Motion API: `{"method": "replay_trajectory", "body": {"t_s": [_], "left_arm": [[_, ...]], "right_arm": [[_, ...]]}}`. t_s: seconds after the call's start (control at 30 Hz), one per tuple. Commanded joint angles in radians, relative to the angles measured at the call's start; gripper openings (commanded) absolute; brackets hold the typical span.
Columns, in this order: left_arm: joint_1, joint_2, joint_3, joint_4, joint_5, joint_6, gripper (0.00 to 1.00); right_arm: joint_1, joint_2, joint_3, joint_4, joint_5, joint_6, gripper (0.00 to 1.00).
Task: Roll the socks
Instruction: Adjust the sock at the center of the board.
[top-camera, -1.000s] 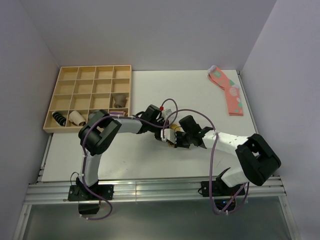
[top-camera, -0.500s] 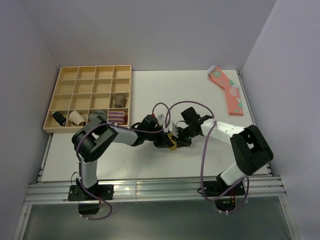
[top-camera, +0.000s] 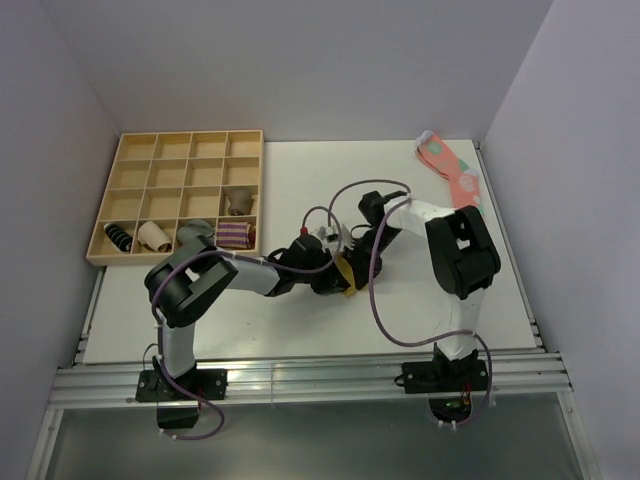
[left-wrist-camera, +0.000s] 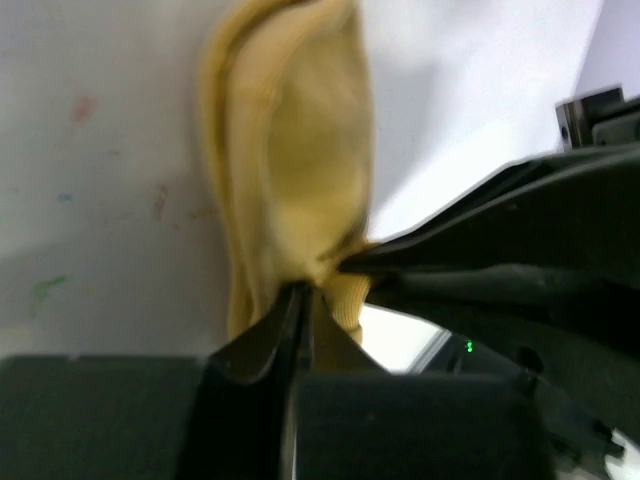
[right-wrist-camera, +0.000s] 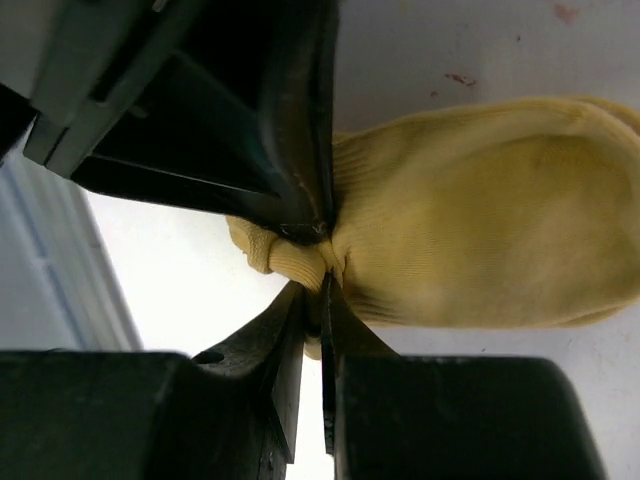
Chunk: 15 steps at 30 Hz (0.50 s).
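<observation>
The mustard-yellow socks (top-camera: 346, 274) lie near the middle of the white table, mostly hidden under both grippers in the top view. In the left wrist view the socks (left-wrist-camera: 300, 150) stretch away from my left gripper (left-wrist-camera: 300, 290), which is shut on their ribbed cuff end. In the right wrist view the socks (right-wrist-camera: 480, 240) extend to the right and my right gripper (right-wrist-camera: 320, 285) is shut on the same bunched cuff, facing the left gripper's fingers (right-wrist-camera: 290, 150). In the top view the left gripper (top-camera: 335, 270) and right gripper (top-camera: 358, 262) meet tip to tip.
A wooden compartment tray (top-camera: 135, 190) stands at the back left with grey, striped and tan rolled socks in its lower cells. Pink spotted socks (top-camera: 455, 180) lie at the back right. Cables loop above both arms.
The right arm has swung inward so its elbow now stands over the table's right middle. Both grippers stayed together on the yellow socks, staying in about the same place.
</observation>
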Motion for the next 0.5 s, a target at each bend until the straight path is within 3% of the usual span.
{"method": "replay_trajectory", "body": {"t_s": [0.0,0.23,0.47], "left_arm": [[-0.059,-0.004,-0.004,-0.133,-0.126,0.122,0.06],[-0.082,-0.061,-0.056,-0.098,-0.281,0.18,0.13],[-0.112,-0.122,-0.154,0.008,-0.425,0.188,0.27]], "right_arm": [[-0.012,0.084,0.108,-0.121,-0.005,0.041,0.1],[-0.018,0.192,0.205,-0.225,0.01,0.07,0.1],[-0.02,0.245,0.24,-0.259,0.039,0.097,0.1]]}}
